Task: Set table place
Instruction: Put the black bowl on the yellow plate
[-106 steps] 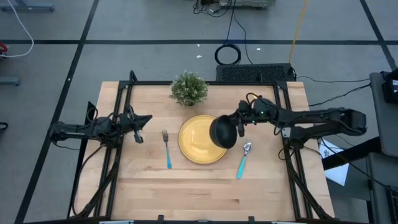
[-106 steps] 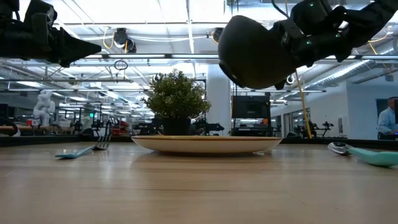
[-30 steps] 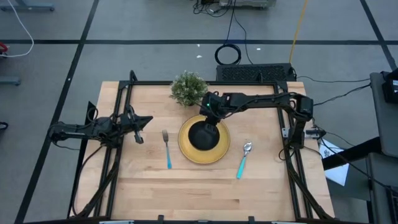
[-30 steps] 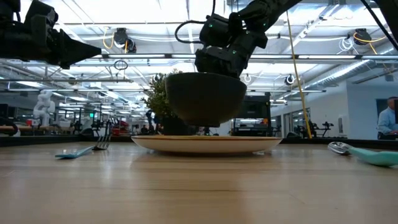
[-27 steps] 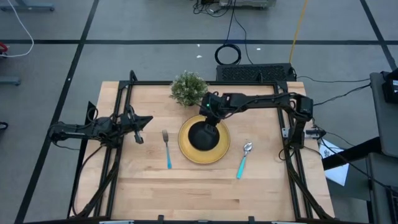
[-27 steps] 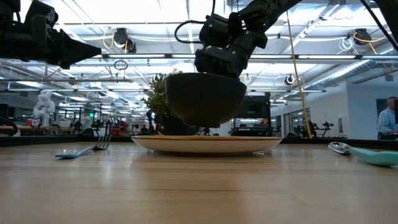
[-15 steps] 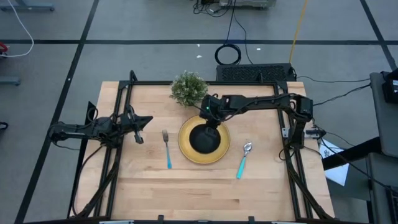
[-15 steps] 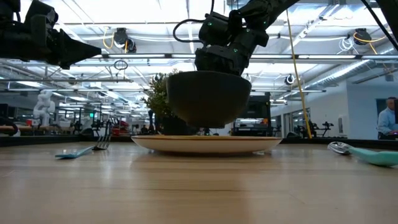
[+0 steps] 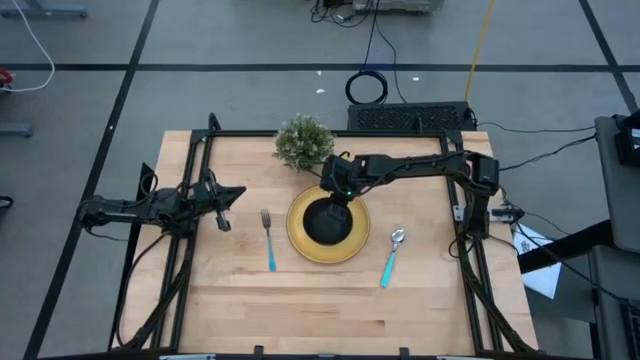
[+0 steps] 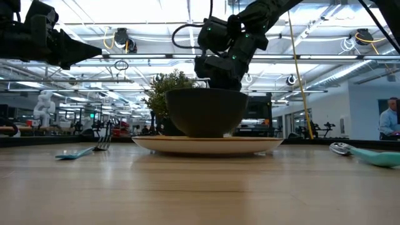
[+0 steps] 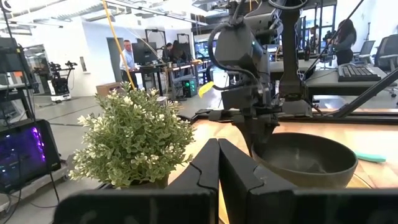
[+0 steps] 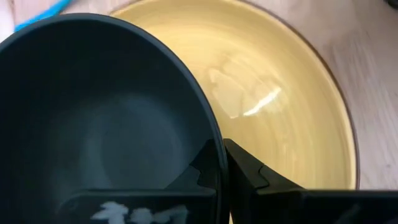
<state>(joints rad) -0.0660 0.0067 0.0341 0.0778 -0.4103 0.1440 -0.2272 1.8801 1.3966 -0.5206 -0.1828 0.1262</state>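
On the counter [image 9: 420, 290], centre of the high view, the black bowl [image 9: 326, 220] sits on the yellow plate [image 9: 300, 240]. The right gripper [image 9: 340, 193] is clamped on its rim. Advise confirming full seating, then parting fingers and lifting straight up; left gripper [image 9: 226, 221], closed, idles at frame left.

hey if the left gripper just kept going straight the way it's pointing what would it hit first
Probably the right gripper at the black bowl's rim on the yellow plate; the bushy green potted plant sits just beside that line, so depth is uncertain.
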